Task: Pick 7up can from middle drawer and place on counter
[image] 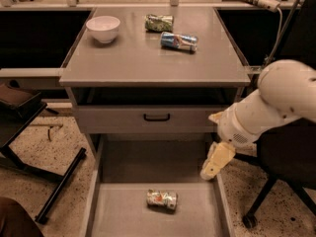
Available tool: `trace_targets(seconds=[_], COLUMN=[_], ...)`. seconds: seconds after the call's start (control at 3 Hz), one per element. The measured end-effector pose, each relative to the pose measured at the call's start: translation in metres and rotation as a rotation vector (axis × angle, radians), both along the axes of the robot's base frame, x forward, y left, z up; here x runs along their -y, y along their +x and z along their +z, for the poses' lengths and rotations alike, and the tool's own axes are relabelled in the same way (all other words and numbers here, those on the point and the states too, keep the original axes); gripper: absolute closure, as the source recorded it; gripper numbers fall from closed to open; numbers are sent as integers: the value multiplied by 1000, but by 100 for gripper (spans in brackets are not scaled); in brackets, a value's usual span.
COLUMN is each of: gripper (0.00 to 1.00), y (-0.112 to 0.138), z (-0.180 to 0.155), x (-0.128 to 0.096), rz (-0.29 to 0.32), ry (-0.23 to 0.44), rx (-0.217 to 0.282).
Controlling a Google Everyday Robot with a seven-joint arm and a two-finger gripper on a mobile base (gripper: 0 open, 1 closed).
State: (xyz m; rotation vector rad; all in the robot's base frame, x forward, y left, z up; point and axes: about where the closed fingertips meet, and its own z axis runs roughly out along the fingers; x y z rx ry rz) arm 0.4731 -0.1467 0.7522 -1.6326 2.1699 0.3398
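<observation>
The 7up can (162, 199), pale with green and red-orange markings, lies on its side on the floor of the open middle drawer (123, 216). My gripper (215, 163) hangs from the white arm at the drawer's right wall, above and to the right of the can, apart from it and holding nothing. The grey counter (143, 58) tops the cabinet above.
On the counter sit a white bowl (103, 28), a dark green can (159, 22) and a blue-silver-red can (178, 41), both lying down. A closed drawer front with a black handle (156, 117) is below the counter. A black stand leg (59, 184) is at left, a chair base (261, 201) at right.
</observation>
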Motion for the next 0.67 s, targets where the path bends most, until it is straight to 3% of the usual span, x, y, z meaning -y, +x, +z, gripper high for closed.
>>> trace_targets(seconds=[0.33, 0.67], gripper=[0, 0], y=[20, 20], z=[0, 0], x=[-2, -2], rz=[-29, -29], ry=[15, 15], rx=[63, 63])
